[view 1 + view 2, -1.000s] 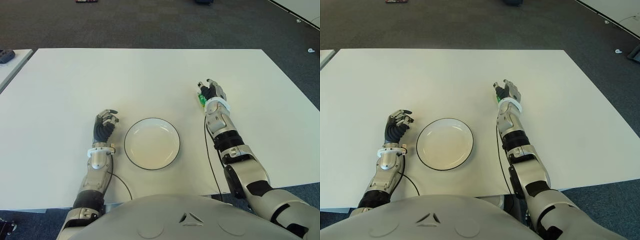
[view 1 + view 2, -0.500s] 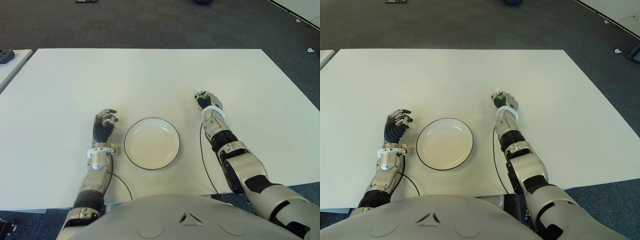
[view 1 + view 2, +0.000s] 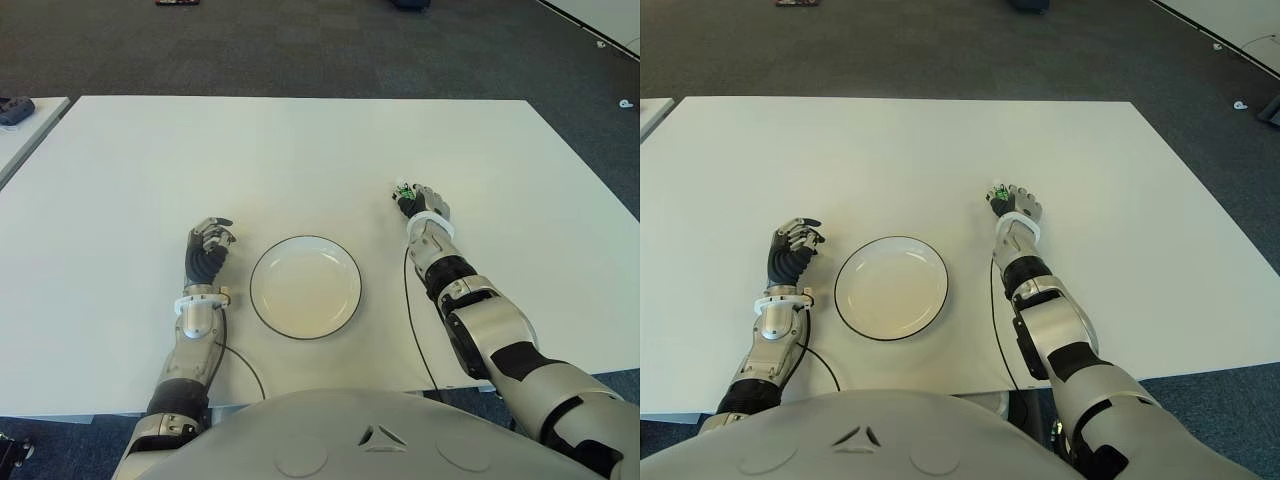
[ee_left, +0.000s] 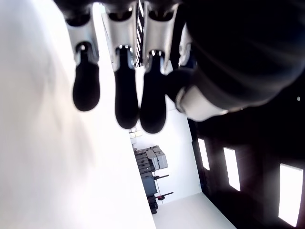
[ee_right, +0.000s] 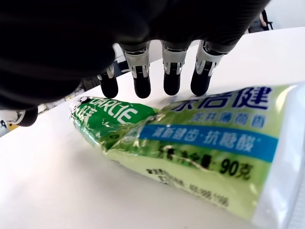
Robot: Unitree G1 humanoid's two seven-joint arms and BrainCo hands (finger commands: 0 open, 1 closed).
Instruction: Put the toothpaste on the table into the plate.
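Observation:
A green toothpaste tube lies flat on the white table; in the eye views only its tip shows, to the right of and beyond the plate. My right hand is right over it, fingers stretched above the tube and not closed around it. The round white plate with a dark rim sits near the table's front, holding nothing. My left hand shows just left of the plate, fingers loosely bent and holding nothing.
A second table edge with a dark object stands at the far left. Dark carpet surrounds the table. A thin black cable runs along my right forearm toward the front edge.
My right hand has drawn back slightly toward me and settled over the toothpaste, covering most of it. The left hand and plate have stayed put.

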